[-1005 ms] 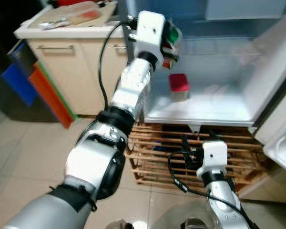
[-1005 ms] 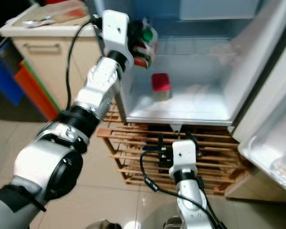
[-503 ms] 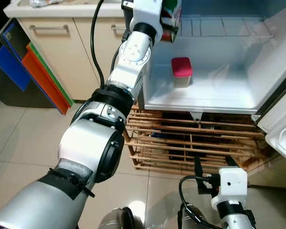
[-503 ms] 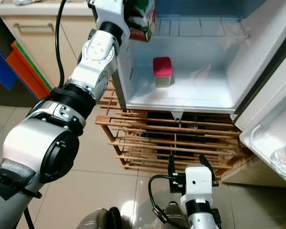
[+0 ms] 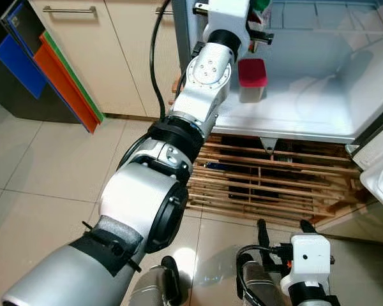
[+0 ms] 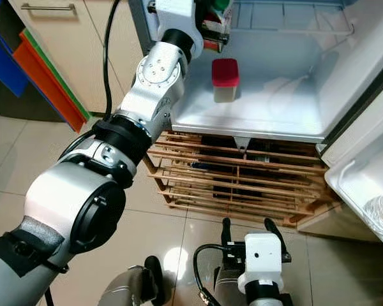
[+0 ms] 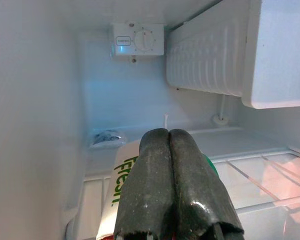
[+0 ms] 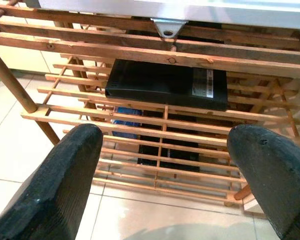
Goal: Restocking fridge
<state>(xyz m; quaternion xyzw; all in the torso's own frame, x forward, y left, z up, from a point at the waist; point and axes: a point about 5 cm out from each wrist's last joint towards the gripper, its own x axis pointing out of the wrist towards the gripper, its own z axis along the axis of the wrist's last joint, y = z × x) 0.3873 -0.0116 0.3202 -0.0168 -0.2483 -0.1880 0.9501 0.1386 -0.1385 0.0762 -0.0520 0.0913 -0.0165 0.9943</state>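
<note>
Already stocked: red-lidded container (image 6: 225,80) on fridge (image 6: 274,121) floor. Left gripper (image 7: 170,200) clamped carton (image 7: 121,187), unreleased, far-left interior. Right gripper (image 8: 160,185) idle, fingers apart.

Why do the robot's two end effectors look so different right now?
The left end effector is pinched shut on a carton up inside the fridge; the right end effector hangs low and open, holding nothing, before the wooden rack. Both have black fingers.

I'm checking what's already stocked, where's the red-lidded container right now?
The red-lidded container stands on the fridge floor, toward its left side, just below and right of the left claw.
</note>
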